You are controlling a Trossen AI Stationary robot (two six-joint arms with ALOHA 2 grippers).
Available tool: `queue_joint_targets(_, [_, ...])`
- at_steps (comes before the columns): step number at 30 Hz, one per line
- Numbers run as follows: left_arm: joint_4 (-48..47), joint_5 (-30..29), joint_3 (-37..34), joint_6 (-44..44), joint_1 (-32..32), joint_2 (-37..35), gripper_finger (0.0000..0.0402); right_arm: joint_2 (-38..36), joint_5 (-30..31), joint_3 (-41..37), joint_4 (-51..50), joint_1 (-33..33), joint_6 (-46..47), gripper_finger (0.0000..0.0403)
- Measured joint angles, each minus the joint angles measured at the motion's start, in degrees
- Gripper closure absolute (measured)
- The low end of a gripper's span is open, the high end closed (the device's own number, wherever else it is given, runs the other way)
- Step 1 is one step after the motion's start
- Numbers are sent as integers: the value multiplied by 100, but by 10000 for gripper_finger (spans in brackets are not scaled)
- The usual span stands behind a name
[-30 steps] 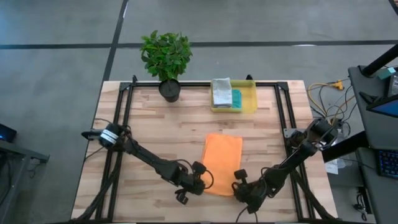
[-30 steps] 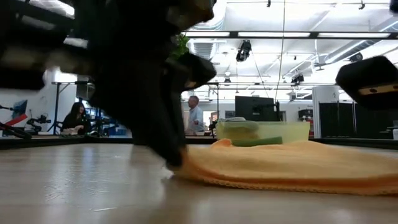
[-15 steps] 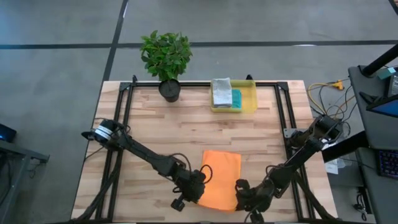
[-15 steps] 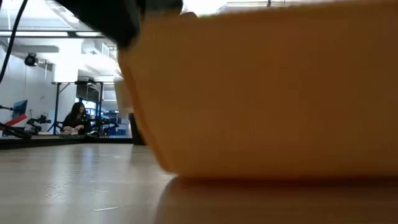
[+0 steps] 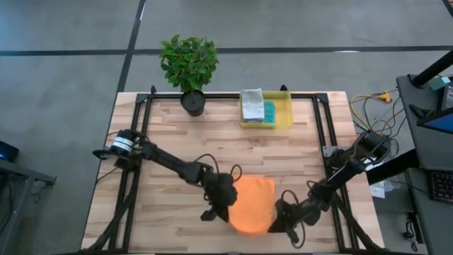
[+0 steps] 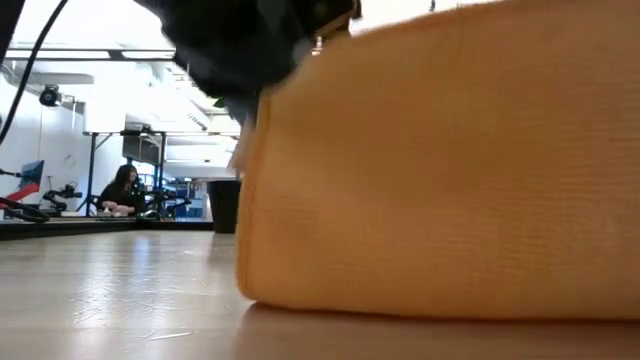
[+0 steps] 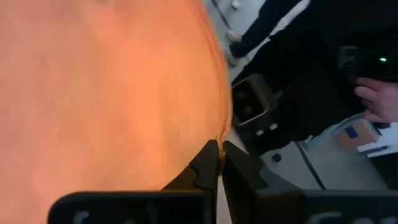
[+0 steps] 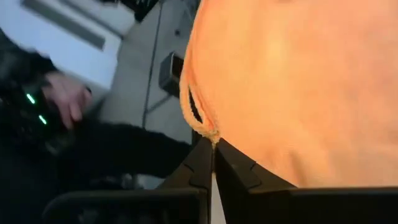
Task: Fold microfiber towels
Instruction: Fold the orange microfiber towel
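Orange towel (image 5: 252, 205): lifted off the table (image 5: 177, 142) near its 6 o'clock edge, hanging between the two grippers; in the low view it fills most of the picture, its bottom fold brushing the wood.
Left gripper (image 5: 225, 202): at the towel's 9 o'clock side, fingers pressed together on its edge; the left wrist view shows the hem pinched at the fingertips (image 7: 211, 163).
Right gripper (image 5: 277, 216): at the towel's 4 o'clock corner, fingers closed tight on it; the right wrist view shows a frayed corner caught at the fingertips (image 8: 209, 160).
Bin (image 5: 286, 112): yellow, at the table's 1 o'clock edge, well apart from the orange towel.
Other towels: a grey towel (image 5: 251, 105) and a teal towel (image 5: 269, 112) lie folded side by side in the bin, grey on the 9 o'clock side.
Plant (image 5: 189, 64): potted, at the table's 11 o'clock edge, beside the bin.
Person (image 6: 121, 190): seated far back in the room, seen in the low view at 9 o'clock.
Hand (image 7: 378, 101): a person's, beyond the table in the left wrist view.
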Motion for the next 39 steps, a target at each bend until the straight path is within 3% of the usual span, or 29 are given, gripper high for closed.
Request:
queue_joint_targets(8, [611,-37,-495,-295,319,-8,401,-20,424,-771,776,20,877,394])
queue_joint_targets(15, [1113,-341,-914,-299,655,-347,401,-239,835,-986,749,20,955,394])
queue_joint_targets(31, [1455,-351,-1281,-104,1455,-463,401,-767,1810,-1732,699,-39,1532,394])
queue_joint_targets(39, [1452,-623,-1287,54,1630,-463,401,-1015,1899,-2045,698,-268,1626,394])
